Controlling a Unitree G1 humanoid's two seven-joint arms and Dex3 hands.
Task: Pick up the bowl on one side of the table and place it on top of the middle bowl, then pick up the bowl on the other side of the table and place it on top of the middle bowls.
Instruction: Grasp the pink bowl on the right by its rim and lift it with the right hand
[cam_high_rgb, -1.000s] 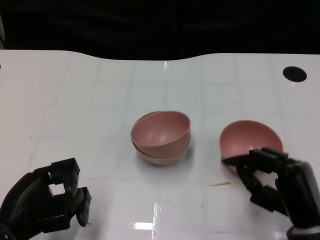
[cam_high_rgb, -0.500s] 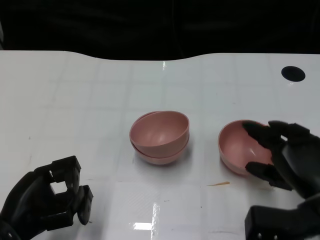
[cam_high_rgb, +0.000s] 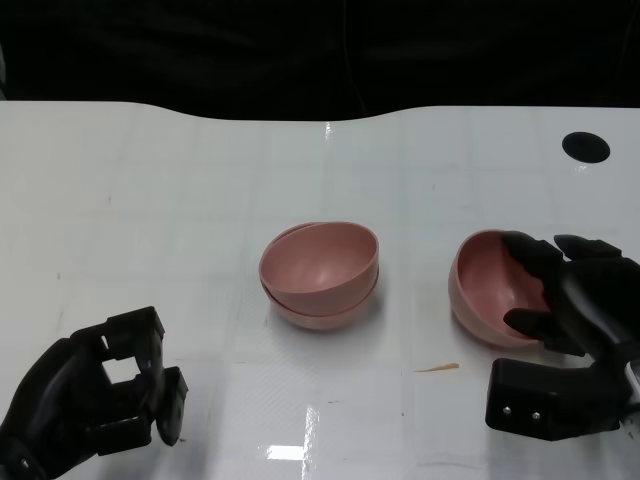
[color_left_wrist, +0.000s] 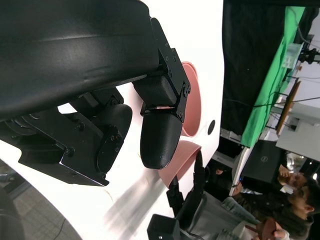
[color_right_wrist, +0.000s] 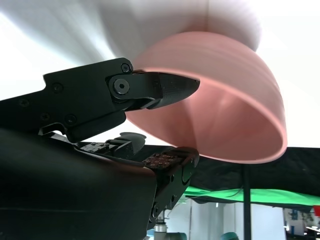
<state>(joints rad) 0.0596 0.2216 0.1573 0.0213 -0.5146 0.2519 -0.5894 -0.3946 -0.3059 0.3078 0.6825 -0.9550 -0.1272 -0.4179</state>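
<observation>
Pink and smooth, the round plastic bowl (cam_high_rgb: 492, 288) on our right side tilts toward the centre, its rim right by the widely spread black fingers (cam_high_rgb: 535, 262) of our right hand (cam_high_rgb: 560, 300). Two matching pink bowls (cam_high_rgb: 320, 274) sit nested mid-tabletop (cam_high_rgb: 180, 190), well apart from it. Our left hand (cam_high_rgb: 95, 395) rests at the near edge, fingers curled in on nothing.
</observation>
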